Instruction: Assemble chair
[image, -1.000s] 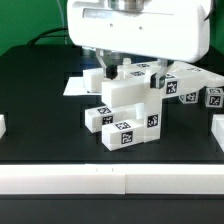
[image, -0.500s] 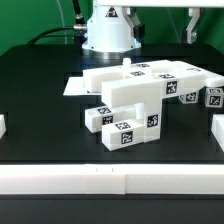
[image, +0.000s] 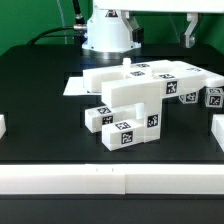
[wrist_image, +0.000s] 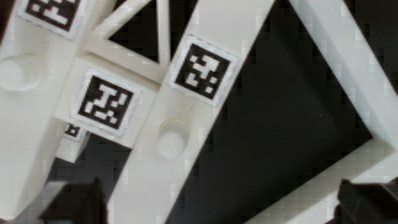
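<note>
The partly joined chair stands in the middle of the black table: a white slab on top, a notched block under it, and tagged cubes at its base. My gripper shows partly at the top of the exterior view. In the wrist view my gripper is open, and its dark fingertips stand far apart at the picture's corners. Below them lie the chair's white crossing bars with several square tags. Nothing is between the jaws.
More tagged white parts lie at the exterior view's right of the chair. The marker board lies behind it on the left. A white rail runs along the front, with white blocks at both side edges. The robot base stands behind.
One second ago my gripper hung low over the chair's top; it has since risen to the top edge of the exterior view. The chair has not moved.
</note>
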